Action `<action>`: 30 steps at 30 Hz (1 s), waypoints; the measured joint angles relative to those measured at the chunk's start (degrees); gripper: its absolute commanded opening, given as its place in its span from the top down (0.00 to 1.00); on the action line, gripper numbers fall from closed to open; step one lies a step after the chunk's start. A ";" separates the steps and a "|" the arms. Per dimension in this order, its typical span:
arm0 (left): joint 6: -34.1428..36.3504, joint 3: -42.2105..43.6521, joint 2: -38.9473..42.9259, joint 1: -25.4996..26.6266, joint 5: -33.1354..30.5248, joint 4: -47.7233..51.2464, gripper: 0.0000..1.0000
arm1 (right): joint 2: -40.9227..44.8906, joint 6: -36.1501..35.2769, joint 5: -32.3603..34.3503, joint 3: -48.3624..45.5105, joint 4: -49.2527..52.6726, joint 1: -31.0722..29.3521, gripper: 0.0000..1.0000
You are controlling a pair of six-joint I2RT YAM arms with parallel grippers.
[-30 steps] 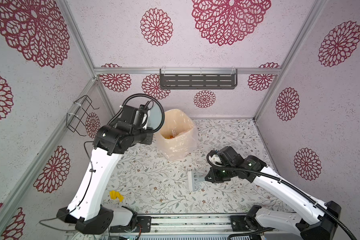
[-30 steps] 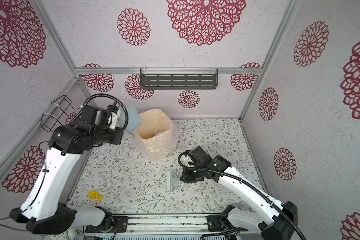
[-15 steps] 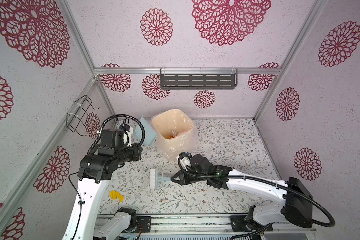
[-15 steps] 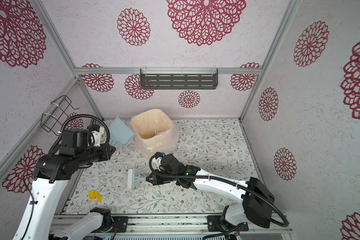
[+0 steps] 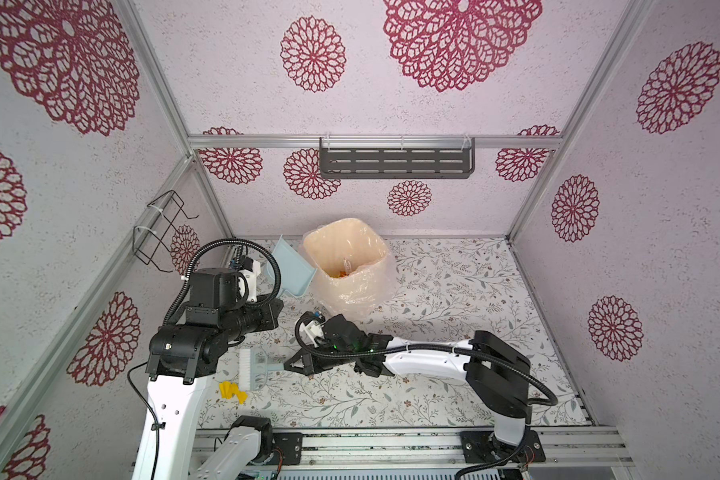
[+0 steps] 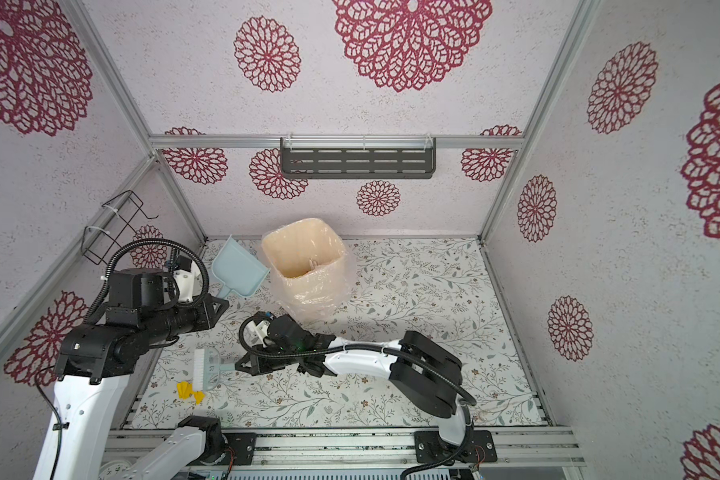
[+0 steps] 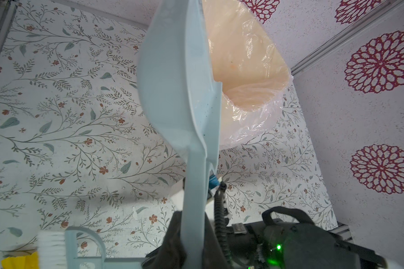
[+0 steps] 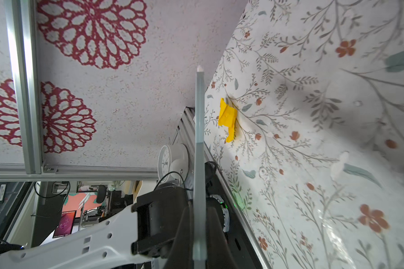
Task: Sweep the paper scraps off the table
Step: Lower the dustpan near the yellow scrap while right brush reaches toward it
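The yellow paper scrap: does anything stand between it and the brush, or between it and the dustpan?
Nothing visible lies between the yellow paper scrap and the brush in the right gripper; its bristles are close beside it. The dustpan, in the left gripper, is held up beside the bin, far from the scrap.

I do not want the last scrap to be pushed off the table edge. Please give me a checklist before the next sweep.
1. Grip on the brush: ok, right gripper shut on its handle.
2. Grip on the dustpan: ok, left gripper shut on its handle.
3. Bristles beside the yellow paper scrap: ok; contact cannot tell.
4. Dustpan down on the table to catch it: not ok, it hangs raised beside the bin.
5. No other scraps left: cannot tell, the arms hide parts.
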State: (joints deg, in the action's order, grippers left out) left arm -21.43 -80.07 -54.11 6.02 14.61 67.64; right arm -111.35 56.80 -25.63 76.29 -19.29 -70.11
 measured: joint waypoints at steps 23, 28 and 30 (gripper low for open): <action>1.11 2.86 2.38 -1.60 3.19 0.72 1.00 | -26.14 15.08 -1.51 26.14 -2.21 -2.49 1.00; 1.09 3.37 2.80 -1.68 3.41 0.79 1.00 | -27.39 17.07 -0.57 28.24 1.92 -2.45 1.00; 1.09 3.37 2.84 -1.70 3.41 0.81 1.00 | -27.39 17.75 0.04 27.78 2.93 -2.38 1.00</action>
State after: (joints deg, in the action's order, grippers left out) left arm -20.34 -76.71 -51.27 4.32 18.02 68.45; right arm -138.74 74.54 -25.58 104.07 -16.36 -72.49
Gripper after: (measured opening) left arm 0.127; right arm 0.086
